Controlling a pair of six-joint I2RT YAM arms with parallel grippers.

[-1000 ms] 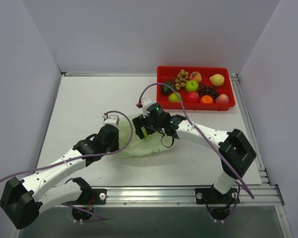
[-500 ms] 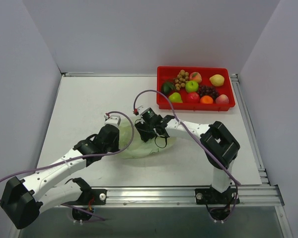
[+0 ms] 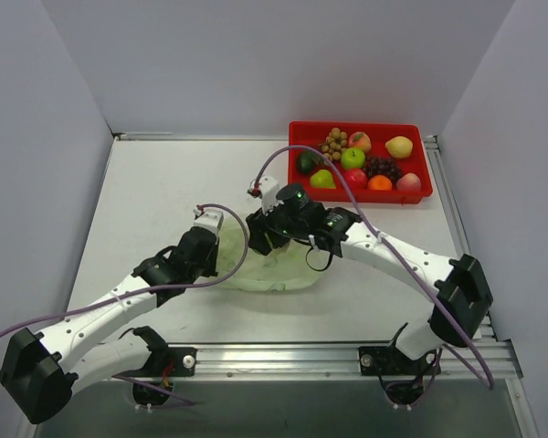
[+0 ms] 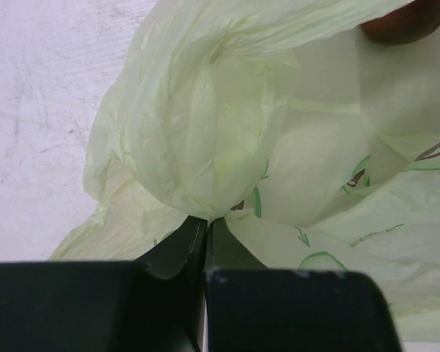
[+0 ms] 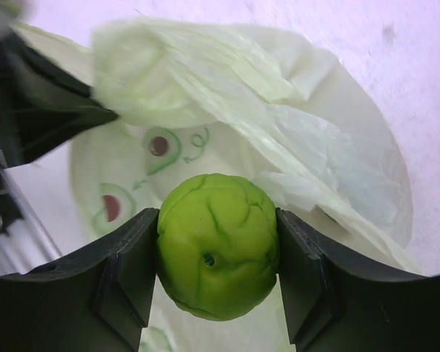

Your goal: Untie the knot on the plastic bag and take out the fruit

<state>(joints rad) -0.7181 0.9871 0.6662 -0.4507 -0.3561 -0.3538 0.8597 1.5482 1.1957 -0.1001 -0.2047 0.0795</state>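
The pale green plastic bag (image 3: 279, 271) lies open in the middle of the table, with avocado print on it. My left gripper (image 3: 221, 243) is shut on a bunched fold of the bag's edge (image 4: 205, 132), and its closed tips (image 4: 207, 220) pinch the film. My right gripper (image 3: 267, 239) is over the bag's mouth and is shut on a wrinkled green fruit (image 5: 216, 246), held just above the bag (image 5: 315, 154). A brown round piece (image 4: 403, 18) shows at the top edge of the left wrist view. I see no knot.
The red tray (image 3: 361, 197) stands at the back right, holding several toy fruits, a tan longan cluster (image 3: 334, 144) and a yellow fruit (image 3: 399, 146). My left gripper's black body (image 5: 44, 110) is close on the left in the right wrist view.
My right gripper reached down into the bag's mouth half a second ago and has come back up holding the green fruit. The bag has spread flatter. The left arm has barely moved.
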